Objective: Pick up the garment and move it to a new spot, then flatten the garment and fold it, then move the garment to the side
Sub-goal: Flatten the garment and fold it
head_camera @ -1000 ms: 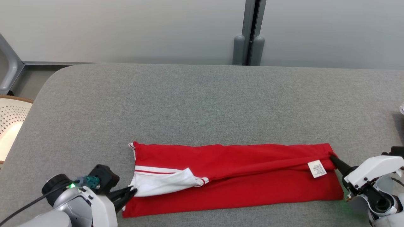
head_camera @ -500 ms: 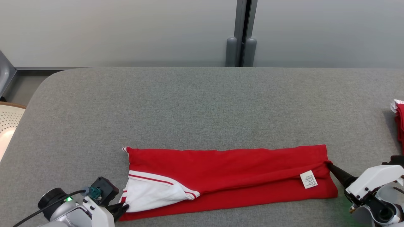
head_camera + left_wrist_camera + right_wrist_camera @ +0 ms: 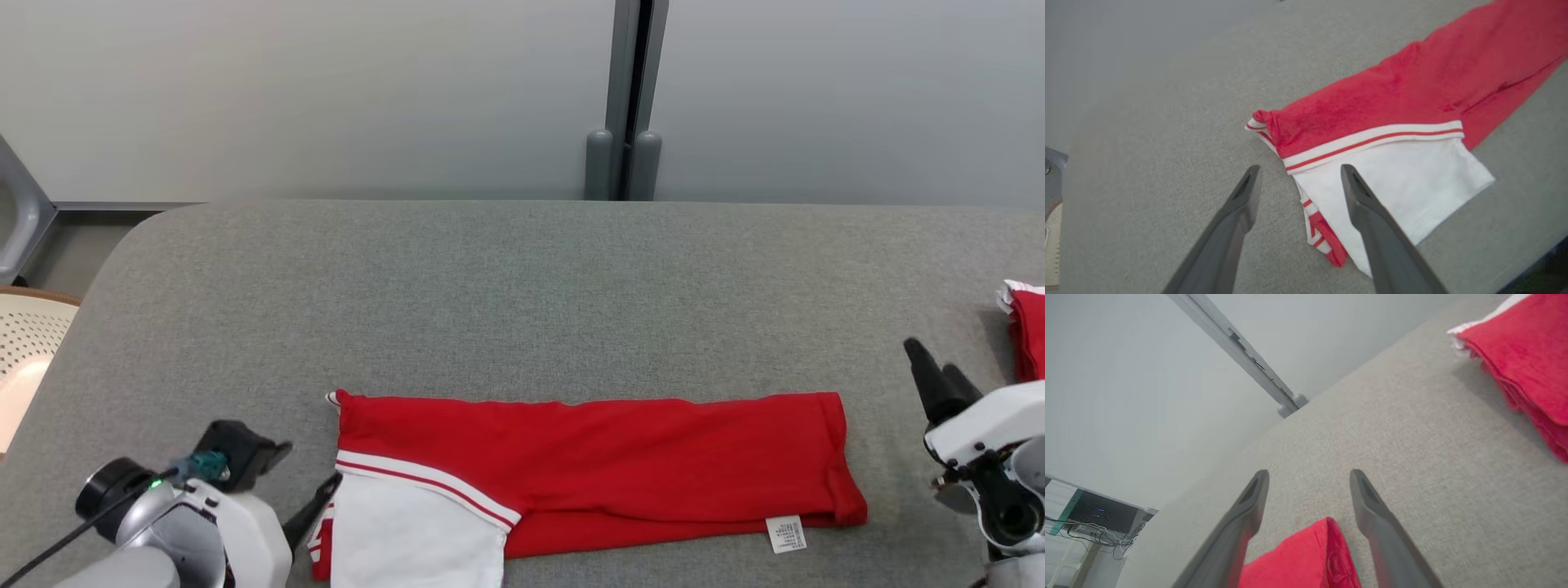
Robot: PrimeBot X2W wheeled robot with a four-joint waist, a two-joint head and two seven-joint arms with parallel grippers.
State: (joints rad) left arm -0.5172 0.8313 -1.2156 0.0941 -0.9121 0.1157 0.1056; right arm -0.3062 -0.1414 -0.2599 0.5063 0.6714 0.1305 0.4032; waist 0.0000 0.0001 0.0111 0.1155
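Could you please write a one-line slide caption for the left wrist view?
Open left gripper framing the striped white edge of the folded red garment on the grey table.

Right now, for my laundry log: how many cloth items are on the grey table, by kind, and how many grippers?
Laid-out red garment with a white sleeve: 1
Separate folded red pile off to the right: 1
Grippers, fingers apart: 2 (left gripper, right gripper)
Total: 4
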